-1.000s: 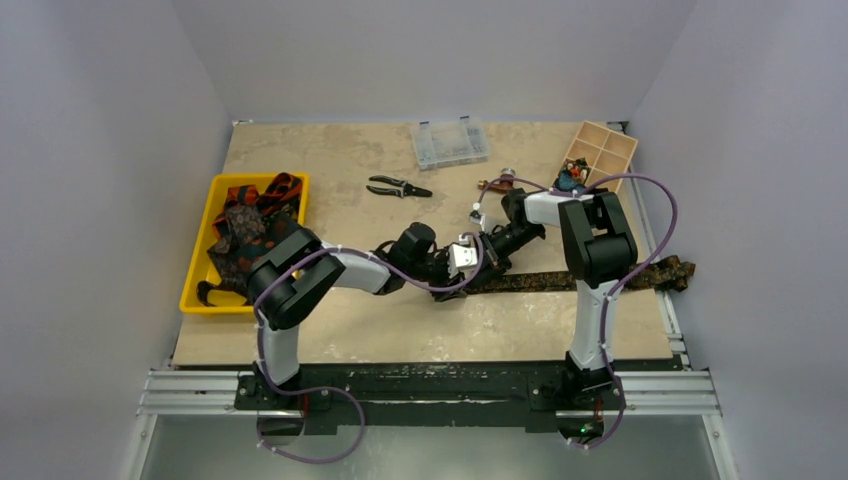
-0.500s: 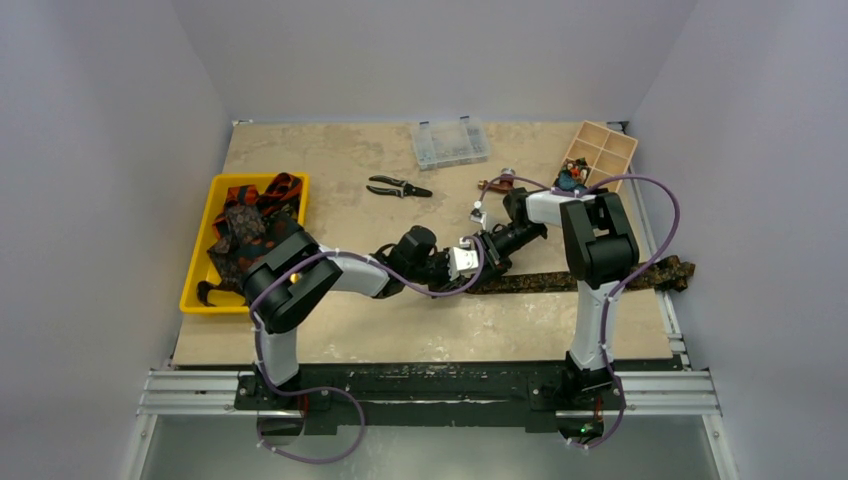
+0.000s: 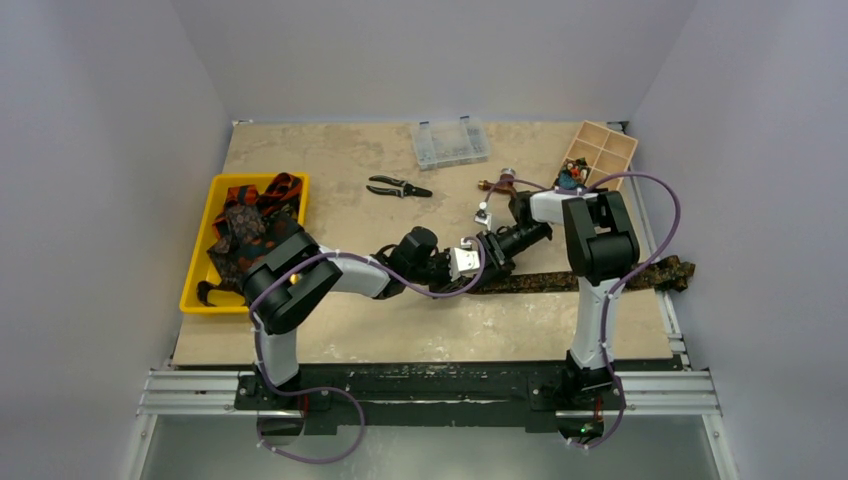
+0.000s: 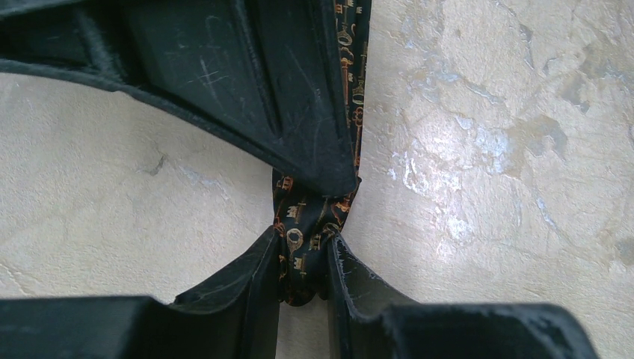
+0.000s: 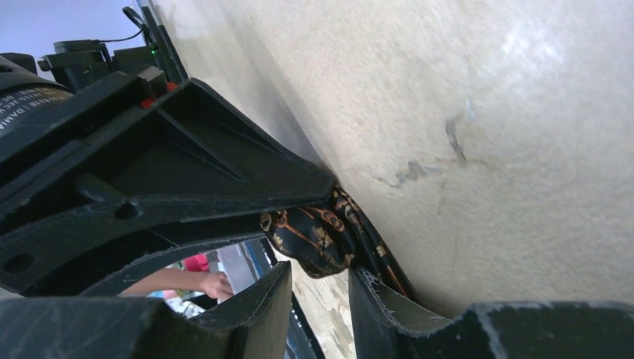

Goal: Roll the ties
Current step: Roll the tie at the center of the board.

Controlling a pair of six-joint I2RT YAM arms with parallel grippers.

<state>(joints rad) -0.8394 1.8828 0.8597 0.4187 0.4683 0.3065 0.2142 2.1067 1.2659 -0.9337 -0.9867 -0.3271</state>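
your left pincer [image 4: 303, 260] is pinching the bunched end of the dark tie [image 4: 308, 217] on the table [image 4: 486, 149]; your right pincer [image 5: 320, 283] is spread, with that end just beyond its tips.

The left black-and-white jointed arm [image 3: 345, 272] stretches low to its right. The right black-and-white jointed arm [image 3: 598, 240] stands upright, its forearm folded back leftward, and the two tips meet. The left black two-finger gripper [image 4: 303, 253] pinches a dark orange-patterned tie [image 4: 299, 213]; the right black two-finger gripper [image 5: 320, 275] stands slightly parted.
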